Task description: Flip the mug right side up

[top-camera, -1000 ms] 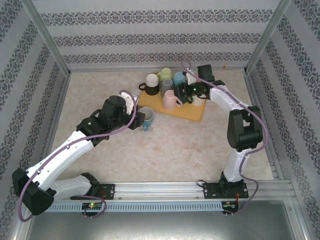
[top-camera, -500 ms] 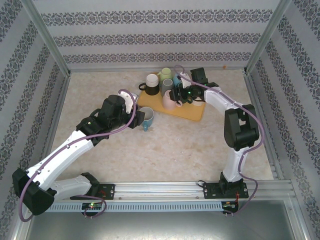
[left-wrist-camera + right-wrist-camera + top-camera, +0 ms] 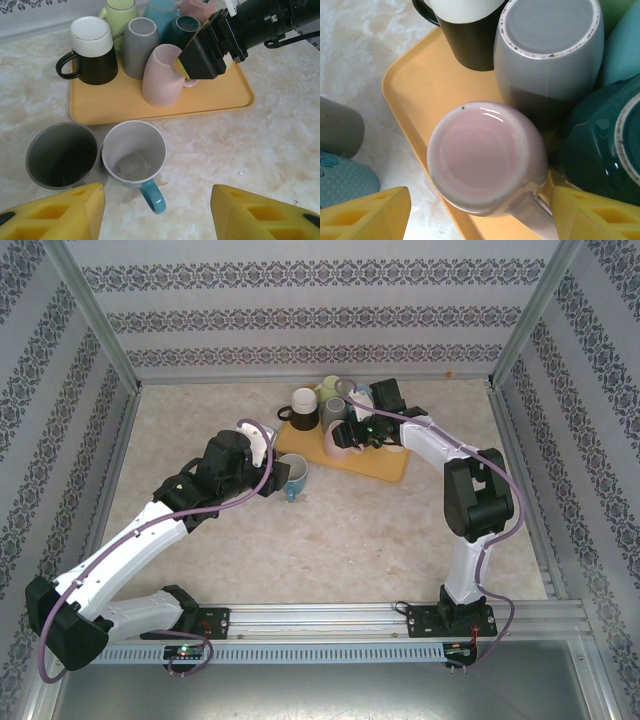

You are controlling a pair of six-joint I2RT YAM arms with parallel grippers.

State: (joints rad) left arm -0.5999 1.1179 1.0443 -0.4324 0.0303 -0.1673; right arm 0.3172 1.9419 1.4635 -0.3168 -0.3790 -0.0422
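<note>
A pale pink mug (image 3: 482,155) stands upside down at the front of the yellow tray (image 3: 415,90), base up, with its handle toward the lower right. My right gripper (image 3: 479,212) hovers open just above it, one yellow pad (image 3: 365,212) on each side, neither touching. From above, the right gripper (image 3: 352,430) sits over the pink mug (image 3: 337,440). The pink mug (image 3: 161,75) and a black right finger (image 3: 202,52) also appear in the left wrist view. My left gripper (image 3: 157,210) is open above the two mugs in front of the tray, holding nothing.
Several other inverted mugs crowd the tray: black with a white base (image 3: 90,50), grey (image 3: 141,42), dark teal (image 3: 605,145), light green and light blue behind. In front of the tray, an upright light blue mug with a teal handle (image 3: 135,152) and a grey mug (image 3: 62,155) stand.
My right arm has moved slightly left and down to hang over the pink mug, and its jaws have widened. The left arm has not moved.
</note>
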